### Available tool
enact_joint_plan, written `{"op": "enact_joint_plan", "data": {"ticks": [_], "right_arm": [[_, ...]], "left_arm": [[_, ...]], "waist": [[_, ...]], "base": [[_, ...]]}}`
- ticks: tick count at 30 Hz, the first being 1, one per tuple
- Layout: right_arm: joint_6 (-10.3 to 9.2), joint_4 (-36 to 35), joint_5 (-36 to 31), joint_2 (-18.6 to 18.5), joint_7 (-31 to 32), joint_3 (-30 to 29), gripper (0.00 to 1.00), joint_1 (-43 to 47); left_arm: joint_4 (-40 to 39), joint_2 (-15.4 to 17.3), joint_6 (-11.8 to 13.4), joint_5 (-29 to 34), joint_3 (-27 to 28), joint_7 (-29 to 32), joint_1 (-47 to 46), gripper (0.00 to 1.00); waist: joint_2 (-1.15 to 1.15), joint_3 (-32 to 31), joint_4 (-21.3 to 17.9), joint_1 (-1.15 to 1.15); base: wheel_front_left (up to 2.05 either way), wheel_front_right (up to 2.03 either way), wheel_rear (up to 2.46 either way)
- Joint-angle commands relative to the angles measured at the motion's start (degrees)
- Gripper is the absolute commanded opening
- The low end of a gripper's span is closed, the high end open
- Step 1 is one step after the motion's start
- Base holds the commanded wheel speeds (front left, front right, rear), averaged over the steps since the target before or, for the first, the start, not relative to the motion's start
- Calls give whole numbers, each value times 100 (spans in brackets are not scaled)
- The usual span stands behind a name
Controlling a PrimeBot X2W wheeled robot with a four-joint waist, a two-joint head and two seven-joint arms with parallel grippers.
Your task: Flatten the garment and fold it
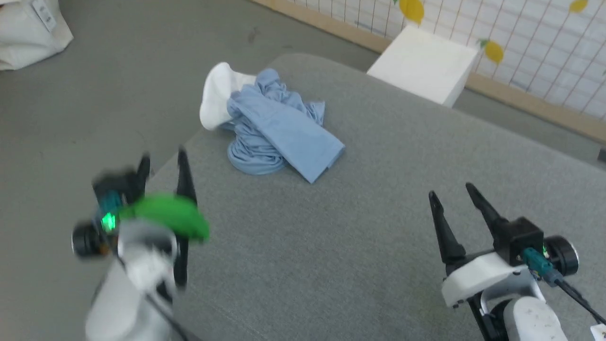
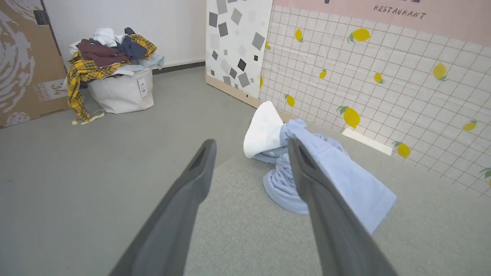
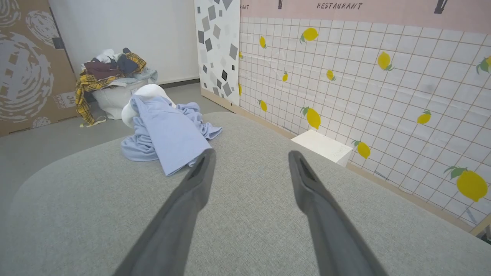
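The garment (image 1: pixel 279 128), light blue with a white end at its upper left, lies crumpled in a heap near the far left corner of the grey fabric table (image 1: pixel 378 189). My left gripper (image 1: pixel 163 158) hovers open at the table's left edge, short of the heap, blurred by motion. At the lower right my right gripper (image 1: pixel 452 192) stands open above the table, well apart from the cloth. In the left wrist view the garment (image 2: pixel 345 180) lies just beyond the fingers (image 2: pixel 199 168). The right wrist view has the garment (image 3: pixel 165 130) ahead to the left, past the left fingertip.
A white box (image 1: pixel 426 64) stands on the floor beyond the table's far edge, before a lemon-patterned tiled wall (image 3: pixel 364 76). A white basket heaped with clothes (image 2: pixel 115 73) sits on the grey floor at the far left, next to a cardboard panel (image 2: pixel 23 57).
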Motion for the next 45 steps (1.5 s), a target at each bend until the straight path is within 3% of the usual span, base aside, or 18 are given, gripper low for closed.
{"op": "enact_joint_plan", "data": {"ticks": [1, 8, 13, 19, 23, 32, 33, 34, 35, 45], "right_arm": [[35, -57, -76, -10, 49, 19, 100, -149], [35, -368, -402, -10, 288, 331, 100, -685], [35, -507, -562, -10, 366, 464, 100, -1001], [35, -561, -669, -22, 348, 404, 100, -1205], [35, -531, -671, -36, 303, 374, 100, -1278], [35, -353, -580, -24, 171, 451, 100, -1367], [35, -310, -556, -23, 148, 464, 100, -1361], [35, -275, -537, -21, 125, 470, 100, -1352], [35, -231, -518, -19, 98, 470, 100, -1332], [35, 231, -110, -12, -208, 300, 100, -894]], "left_arm": [[159, -1, -111, -173, 13, 135, -423, 100], [1406, 145, -614, -1125, 510, 1178, -2225, 100], [1993, 446, -768, -1766, 948, 1956, -2963, 100], [2327, 837, -653, -2120, 1175, 2884, -3230, 100], [2485, 823, -495, -2377, 1267, 3433, -3127, 100], [2594, 801, -274, -2369, 1175, 3731, -2738, 100], [2587, 822, -288, -2346, 1162, 3692, -2692, 60], [2569, 860, -318, -2295, 1134, 3628, -2649, 43], [2544, 912, -332, -2233, 1129, 3495, -2602, 0], [1924, 1675, -195, -1042, 1014, 1171, -2624, 0]], "waist": [[0, 446, -192, 0], [0, 1575, -883, 0], [0, 2353, -1381, 0], [0, 2968, -1759, 0], [0, 3166, -1883, 0], [0, 3126, -2041, 0], [0, 3061, -2058, 0], [0, 2995, -2074, 0], [0, 2900, -2095, 0], [0, 1496, -2344, 0]], "base": [[0, 0, 0], [0, 0, 0], [0, 0, 0], [0, 0, 0], [0, 0, 0], [0, 0, 0], [0, 0, 0], [0, 0, 0], [0, 0, 0], [0, 0, 0]]}}
